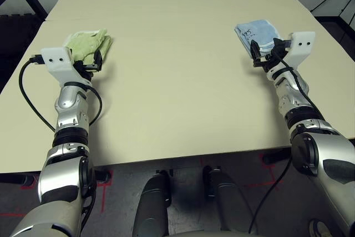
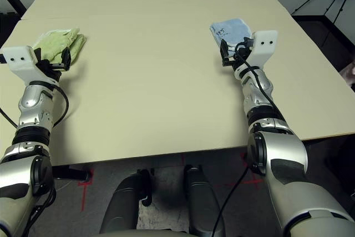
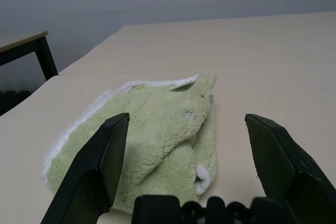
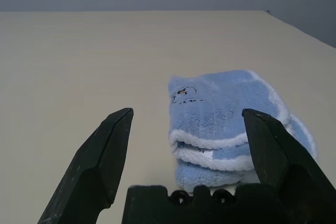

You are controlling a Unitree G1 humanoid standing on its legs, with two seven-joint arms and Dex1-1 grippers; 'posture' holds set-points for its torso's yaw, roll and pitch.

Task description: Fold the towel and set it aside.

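Left gripper (image 3: 184, 150): fingers spread wide, nothing held. The towel (image 3: 152, 135), green, loosely folded, lies on the table (image 1: 177, 81) just ahead of its fingertips. Right gripper (image 4: 186, 150): likewise released, empty, with a folded blue cloth (image 4: 226, 129) directly in front of it.

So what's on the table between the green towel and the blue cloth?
Nothing: in the left eye view only bare table lies between the towel and blue cloth.
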